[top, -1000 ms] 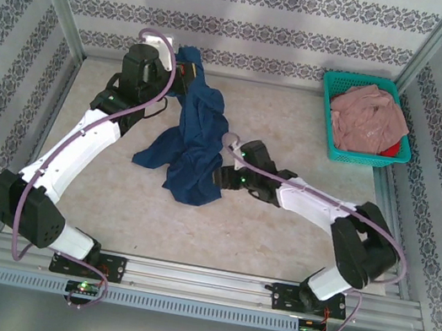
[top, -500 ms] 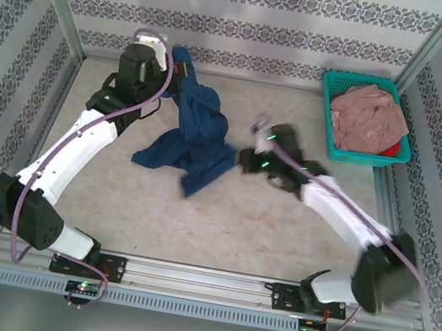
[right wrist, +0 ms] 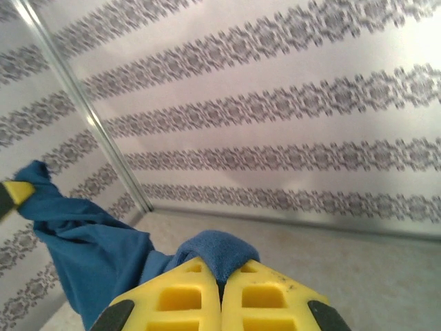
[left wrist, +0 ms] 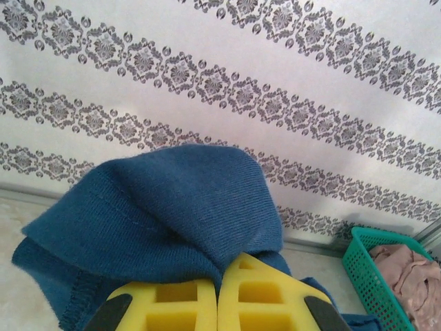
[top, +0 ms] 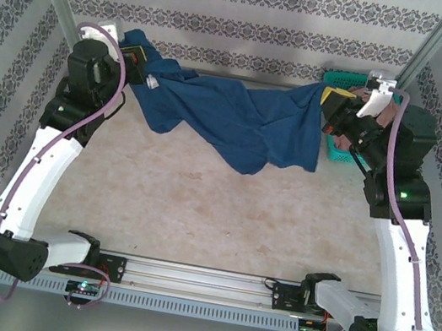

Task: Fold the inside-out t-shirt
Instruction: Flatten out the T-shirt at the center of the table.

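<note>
My left gripper [top: 142, 76] and right gripper [top: 331, 109] are both closed on the t-shirt [top: 237, 121], which hangs stretched between them; no fold is made yet.

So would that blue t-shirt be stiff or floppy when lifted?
Probably floppy: the t-shirt sags between the left end effector and the right end effector. Likely light, since two pinched edges hold it up. Wrinkles suggest soft cloth.
</note>
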`<state>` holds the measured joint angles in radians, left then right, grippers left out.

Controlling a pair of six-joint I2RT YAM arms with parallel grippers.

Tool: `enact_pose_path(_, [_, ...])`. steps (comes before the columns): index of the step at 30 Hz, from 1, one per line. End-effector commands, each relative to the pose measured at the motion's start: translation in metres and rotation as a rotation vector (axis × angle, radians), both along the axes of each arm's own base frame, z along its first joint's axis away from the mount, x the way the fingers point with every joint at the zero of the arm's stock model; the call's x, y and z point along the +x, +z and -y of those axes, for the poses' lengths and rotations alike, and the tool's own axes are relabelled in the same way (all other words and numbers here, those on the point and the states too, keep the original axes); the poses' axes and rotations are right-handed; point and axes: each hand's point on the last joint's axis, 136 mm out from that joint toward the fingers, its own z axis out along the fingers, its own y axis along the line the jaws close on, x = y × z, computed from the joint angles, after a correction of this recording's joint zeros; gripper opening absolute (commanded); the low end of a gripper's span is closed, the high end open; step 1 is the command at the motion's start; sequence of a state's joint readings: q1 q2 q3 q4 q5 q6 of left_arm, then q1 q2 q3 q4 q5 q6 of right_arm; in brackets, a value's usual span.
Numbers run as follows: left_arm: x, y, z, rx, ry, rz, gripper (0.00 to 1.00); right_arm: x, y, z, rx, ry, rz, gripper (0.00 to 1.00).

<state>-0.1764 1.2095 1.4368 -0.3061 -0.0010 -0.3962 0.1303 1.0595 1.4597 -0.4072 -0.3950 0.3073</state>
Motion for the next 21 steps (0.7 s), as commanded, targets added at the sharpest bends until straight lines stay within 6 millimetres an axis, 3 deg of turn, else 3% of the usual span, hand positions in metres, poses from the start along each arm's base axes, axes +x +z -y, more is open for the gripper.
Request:
enact_pose_path(1, [-0.015,0.008,0.002,-0.020,-0.026,0.005,0.00,-0.013,0.011,0.001,-0.016,0.022,0.013,0.00])
enact_pose_path(3, [-0.018,0.002,0.010,-0.041,-0.069,-0.008,0.00,-0.016,0.013,-0.001,-0.008,0.036,0.015,0.00])
enact_pose_path(5, [-0.019,-0.009,0.015,-0.054,-0.094,-0.037,0.00,-0.009,0.002,-0.002,0.001,0.034,-0.026,0.00])
enact_pose_path(9, [-0.014,-0.051,0.021,-0.079,-0.114,-0.145,0.00,0.034,-0.038,0.000,0.006,-0.004,-0.160,0.00])
enact_pose_path(13, [0.001,-0.116,0.044,-0.162,-0.195,-0.326,0.01,0.130,-0.091,0.016,0.006,-0.179,-0.302,0.03])
enact_pose_path(15, [0.009,-0.150,0.060,-0.227,-0.248,-0.420,0.03,0.176,-0.125,0.008,-0.029,-0.209,-0.385,0.14])
enact_pose_path(16, [0.011,-0.166,0.071,-0.263,-0.290,-0.463,0.04,0.193,-0.137,0.003,-0.071,-0.224,-0.416,0.24])
enact_pose_path(18, [0.012,-0.188,0.085,-0.309,-0.343,-0.527,0.05,0.202,-0.153,-0.011,-0.148,-0.207,-0.436,0.39])
enact_pose_path(21, [0.009,-0.210,0.085,-0.310,-0.333,-0.566,0.06,0.176,-0.177,-0.034,-0.295,-0.162,-0.416,0.57])
